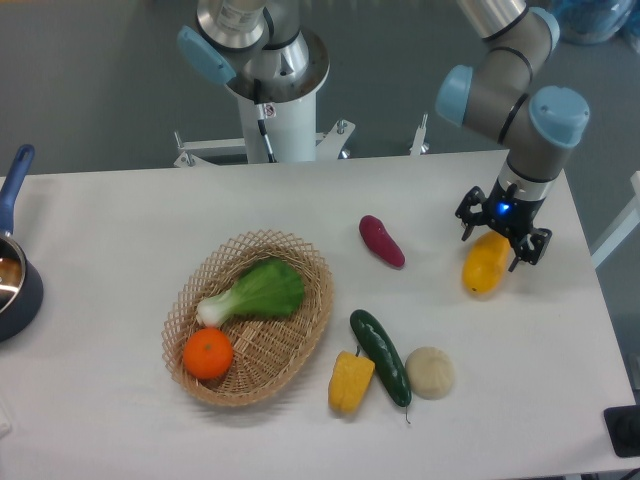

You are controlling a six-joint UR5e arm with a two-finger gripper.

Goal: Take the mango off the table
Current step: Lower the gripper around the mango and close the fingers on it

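Looking at the mango (486, 265) as my landmark, I see it lying on the white table (120, 220), with the gripper (503, 237) directly over its upper end. The fingers stand spread to either side of the fruit; from this angle I cannot tell whether the pads touch the skin, and I read the jaws as wide rather than closed on it.

Left of the mango lies a purple sweet potato (382, 241), well apart. Below and to its left sit a pale round vegetable (430, 372), a cucumber (380, 357) and a yellow corn piece (350, 381). Much farther left is a wicker basket (300, 330) holding a bok choy (255, 291) and an orange (208, 353).

My judgement on handling: the skin looks smooth and glossy, so I expect it to be slippery, and the rounded body could squirt out of a pinch placed near a tapering end. It looks firm and of moderate weight. I would close across the short axis at the thickest part, near the middle of its length, squeezing gently and lifting straight up.
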